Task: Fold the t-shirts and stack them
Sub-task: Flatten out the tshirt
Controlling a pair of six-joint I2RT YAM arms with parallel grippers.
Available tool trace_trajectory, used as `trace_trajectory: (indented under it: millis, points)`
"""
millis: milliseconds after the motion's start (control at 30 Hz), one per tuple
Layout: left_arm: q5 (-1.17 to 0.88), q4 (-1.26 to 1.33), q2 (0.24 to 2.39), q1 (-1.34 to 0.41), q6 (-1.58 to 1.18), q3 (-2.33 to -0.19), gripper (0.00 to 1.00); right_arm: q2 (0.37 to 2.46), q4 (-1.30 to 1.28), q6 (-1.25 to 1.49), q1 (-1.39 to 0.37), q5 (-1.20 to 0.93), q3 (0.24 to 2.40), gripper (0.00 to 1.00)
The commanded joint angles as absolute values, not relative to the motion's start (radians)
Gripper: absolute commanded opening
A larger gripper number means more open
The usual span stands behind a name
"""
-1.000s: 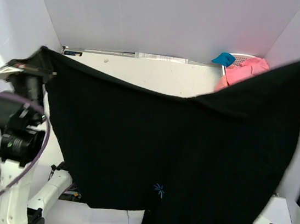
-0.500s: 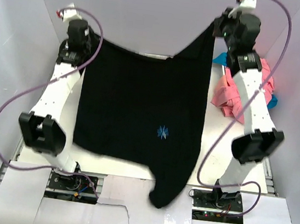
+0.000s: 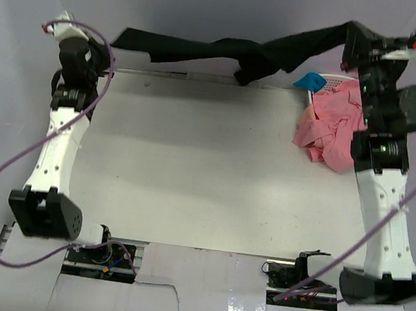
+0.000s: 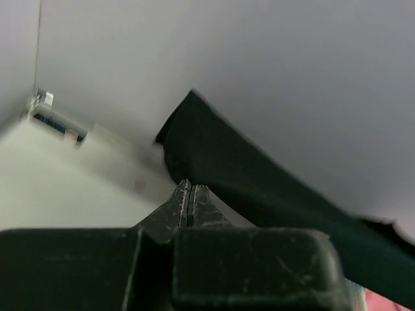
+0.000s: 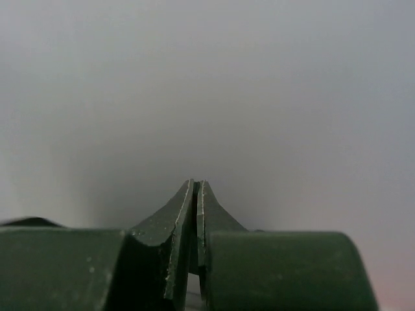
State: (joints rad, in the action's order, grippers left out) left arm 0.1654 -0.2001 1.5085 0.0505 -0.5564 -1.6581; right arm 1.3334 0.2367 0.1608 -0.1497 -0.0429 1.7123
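Note:
The black t-shirt (image 3: 222,50) hangs in the air along the back wall as a narrow, sagging band, bunched near its middle. My left gripper (image 3: 108,41) is at the back left, shut on the shirt's left end. In the left wrist view the shut jaws (image 4: 188,184) touch the dark cloth (image 4: 259,175), which runs off to the lower right. My right gripper (image 3: 354,37) is high at the back right, shut on the shirt's other end. The right wrist view shows closed jaws (image 5: 196,183) against the grey wall, with the cloth hidden. Salmon-pink t-shirts (image 3: 330,129) lie heaped at the right.
The pink heap spills out of a white lattice basket (image 3: 334,82) at the back right corner, with a blue item (image 3: 310,81) beside it. The white table (image 3: 192,161) lies below the shirt. Grey walls close in the left, back and right sides.
The black shirt has swung from hanging wide over the table near the camera to a thin band at the back wall. Both arms have moved inward and back, still gripping it.

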Motion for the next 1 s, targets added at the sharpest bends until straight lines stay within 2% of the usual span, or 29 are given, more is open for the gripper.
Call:
trace_trajectory:
  millis: [0, 167, 233, 300, 333, 433, 600, 767, 967]
  points:
    - [0.120, -0.098, 1.280, 0.046, -0.591, -1.351, 0.00, 1.180, 0.330, 0.236, -0.153, -0.110, 1.470, 0.08]
    - [0.078, -0.155, 1.227, 0.044, -0.621, -0.947, 0.00, 1.149, 0.144, 0.406, -0.156, -0.222, 1.091, 0.08]
    - [0.095, -0.164, 1.253, 0.044, -0.617, -0.870, 0.00, 1.178, 0.066, 0.460, -0.156, -0.265, 0.996, 0.08]
    - [0.104, -0.240, 1.281, 0.044, -0.630, -0.856, 0.00, 1.239, 0.010, 0.472, -0.158, -0.342, 0.913, 0.08]
    - [0.101, -0.264, 1.305, 0.043, -0.618, -0.857, 0.00, 1.258, -0.117, 0.474, -0.160, -0.371, 0.902, 0.08]
    - [0.143, -0.376, 1.319, 0.044, -0.595, -0.876, 0.00, 1.255, -0.262, 0.448, -0.166, -0.388, 0.827, 0.08]
    - [0.155, -0.434, 1.226, 0.043, -0.571, -0.850, 0.00, 1.100, -0.414, 0.404, -0.167, -0.307, 0.735, 0.08]
    - [0.098, -0.514, 1.166, 0.043, -0.529, -0.836, 0.00, 1.026, -0.595, 0.351, -0.172, -0.341, 0.713, 0.08]
    - [0.126, -0.600, 1.128, 0.043, -0.520, -0.812, 0.00, 0.876, -0.699, 0.363, -0.182, -0.359, 0.603, 0.08]
